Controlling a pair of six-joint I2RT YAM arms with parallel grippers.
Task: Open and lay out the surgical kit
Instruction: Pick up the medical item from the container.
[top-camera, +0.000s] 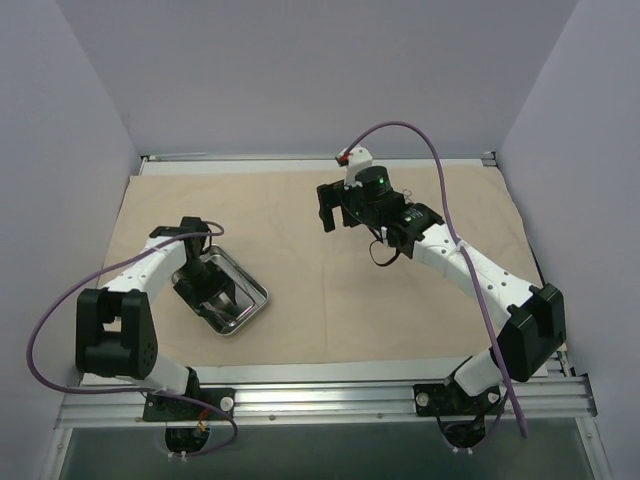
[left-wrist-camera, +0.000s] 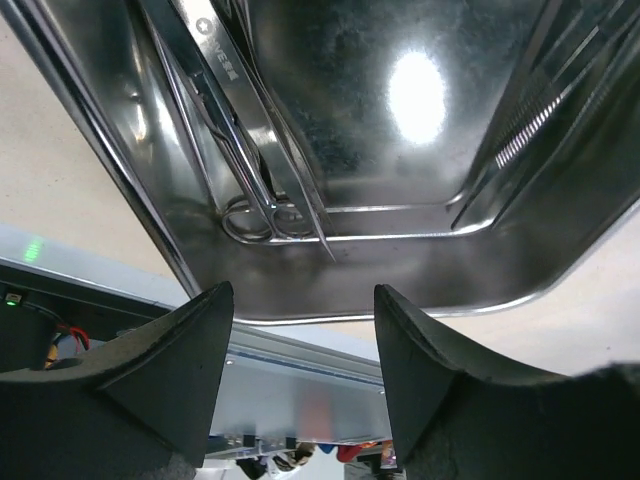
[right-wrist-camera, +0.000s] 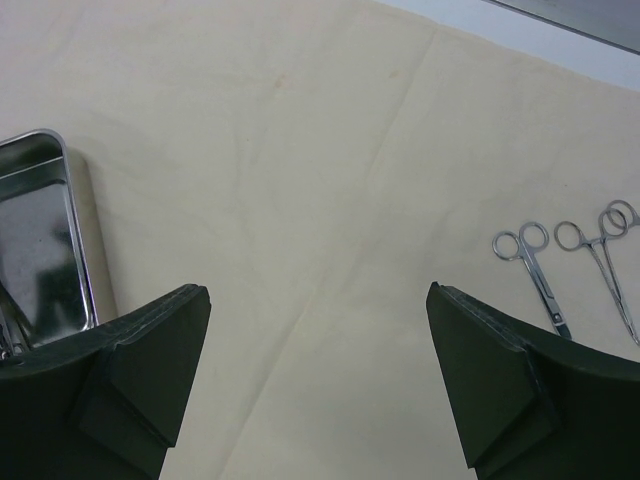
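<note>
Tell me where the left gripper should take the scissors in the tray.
Probably by the ring handles, from straight above with the left gripper. The scissors lie flat on the steel tray floor, tweezers crowd the shanks, and the rings sit clearest.

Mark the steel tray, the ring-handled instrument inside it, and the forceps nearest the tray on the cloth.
Steel tray (left-wrist-camera: 400, 265), left wrist view, near inner wall.
Ring-handled instrument (left-wrist-camera: 270, 212), left wrist view, where rings meet.
Forceps nearest the tray (right-wrist-camera: 543, 285), right wrist view, mid-shank.
</note>
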